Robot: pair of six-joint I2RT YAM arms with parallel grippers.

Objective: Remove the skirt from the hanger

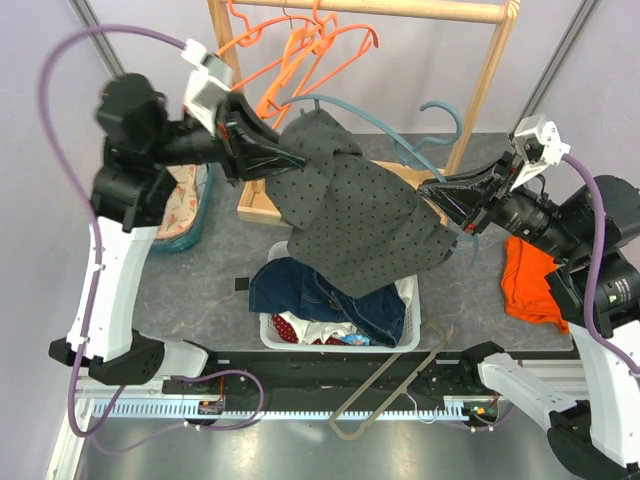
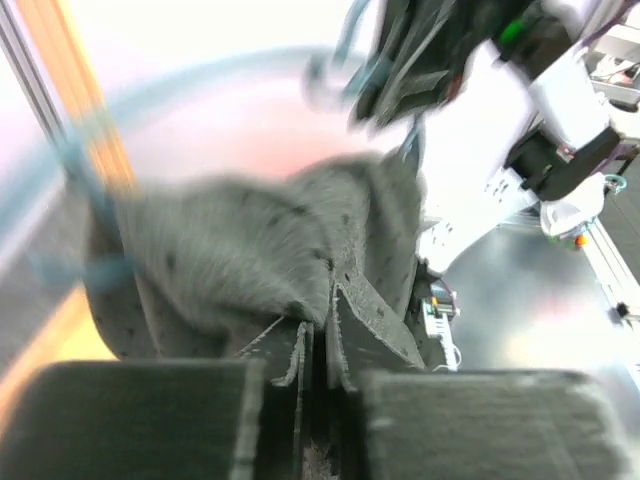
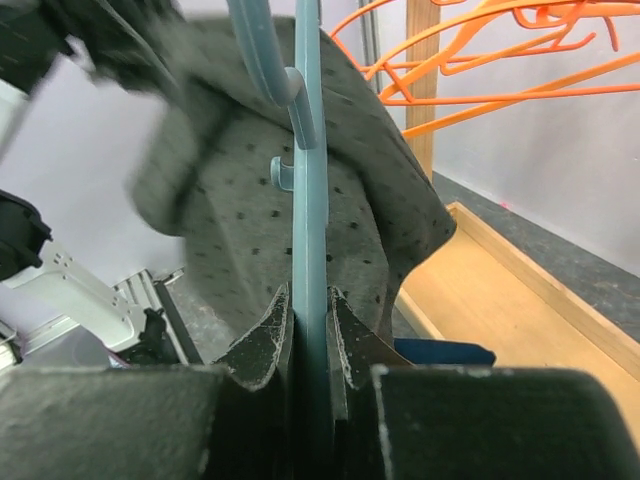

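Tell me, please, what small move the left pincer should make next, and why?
Probably pull the left pincer a little leftwards, away from the right pincer. It is shut on the grey dotted garment, which drapes over the grey-blue hanger clamped in the right pincer, so pulling should slide the fabric off.

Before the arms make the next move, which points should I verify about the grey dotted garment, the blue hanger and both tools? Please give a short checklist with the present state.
1. Right tool shut on the grey-blue hanger: ok.
2. Left tool shut on the grey dotted garment: ok.
3. Garment free of the hanger: not ok, it drapes over the hanger.
4. Hanger hook off the wooden rail: ok, it hangs in the air below the rail.
5. White basket under the garment: ok in the top view.
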